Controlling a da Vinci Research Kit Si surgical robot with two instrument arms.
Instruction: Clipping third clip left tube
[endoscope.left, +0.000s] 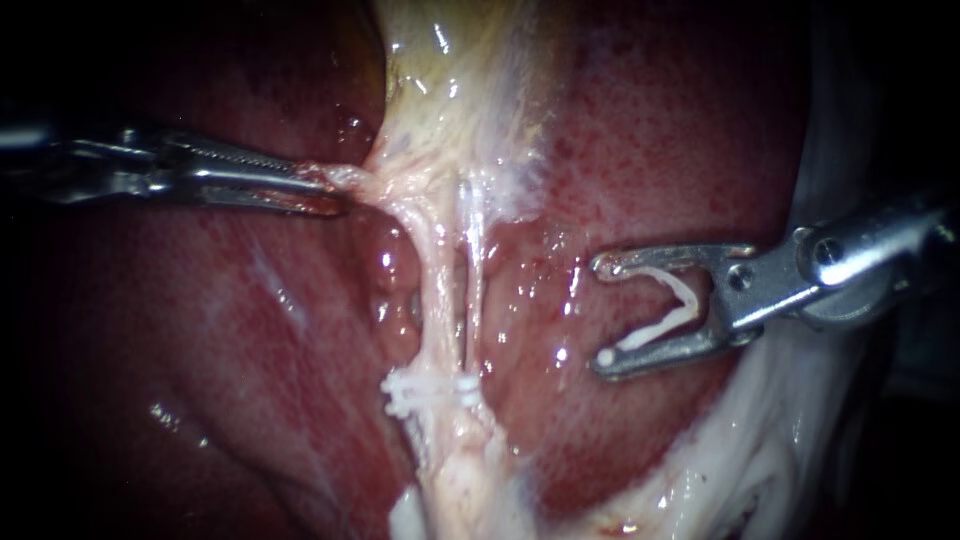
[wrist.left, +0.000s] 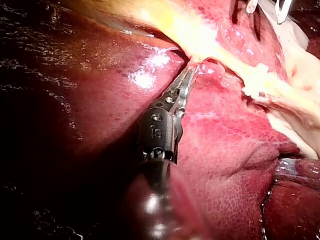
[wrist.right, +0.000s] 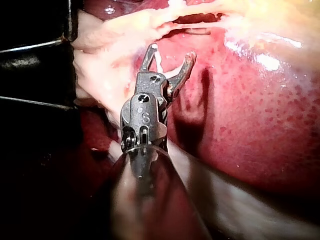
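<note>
Two pale tubes run down the middle, the left tube (endoscope.left: 433, 290) beside the thinner right tube (endoscope.left: 473, 285). White clips (endoscope.left: 428, 392) sit across their lower end. My left instrument (endoscope.left: 325, 192) comes in from the left with its jaws shut on pale tissue (endoscope.left: 350, 180) at the tubes' upper left. My right instrument (endoscope.left: 602, 312) hovers right of the tubes over the liver, jaws wide apart and holding a white V-shaped clip (endoscope.left: 668, 305). It stands clear of both tubes. The right wrist view shows those jaws (wrist.right: 171, 52) with the clip (wrist.right: 159, 61) short of the tubes.
Red liver (endoscope.left: 660, 140) lies on both sides of the tubes. The yellowish gallbladder (endoscope.left: 450, 90) rises above them. White fatty tissue (endoscope.left: 760, 450) edges the lower right. In the left wrist view the left instrument (wrist.left: 189, 75) grips beside the yellow band, with the placed clips (wrist.left: 255, 86) further along.
</note>
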